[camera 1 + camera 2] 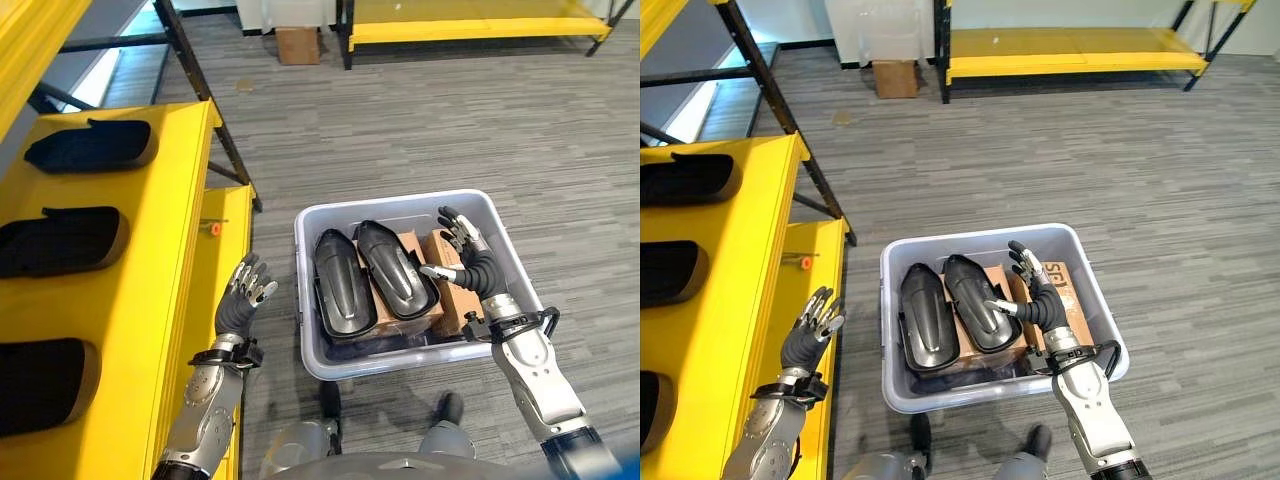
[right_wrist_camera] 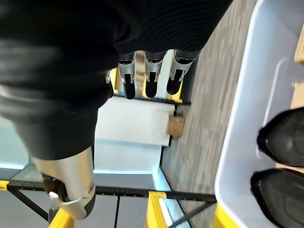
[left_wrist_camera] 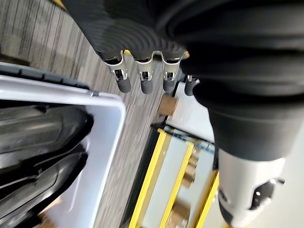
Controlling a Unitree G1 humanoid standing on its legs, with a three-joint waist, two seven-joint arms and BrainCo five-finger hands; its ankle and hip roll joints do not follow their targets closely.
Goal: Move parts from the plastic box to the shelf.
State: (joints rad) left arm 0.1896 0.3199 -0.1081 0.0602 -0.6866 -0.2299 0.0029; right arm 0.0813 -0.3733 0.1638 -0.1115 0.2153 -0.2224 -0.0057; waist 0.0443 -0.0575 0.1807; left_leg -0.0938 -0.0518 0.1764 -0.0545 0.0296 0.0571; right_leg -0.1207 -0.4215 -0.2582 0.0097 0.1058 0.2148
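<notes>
Left eye view: right hand (image 1: 470,262) (empty) splayed over plastic box (image 1: 480,211); left hand (image 1: 246,288) relaxed.

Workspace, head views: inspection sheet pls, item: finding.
Surface: grey carpet floor; yellow shelf on the robot's left.
Job's things: plastic box holds two black parts side by side on cardboard; three black parts already on the shelf.
Clutter: small orange item on the lower shelf level.
Hands: left hand open, between shelf and box; right hand open over the box.
Cables: nothing seen.
Surroundings: second yellow shelf, cardboard box beyond.
</notes>
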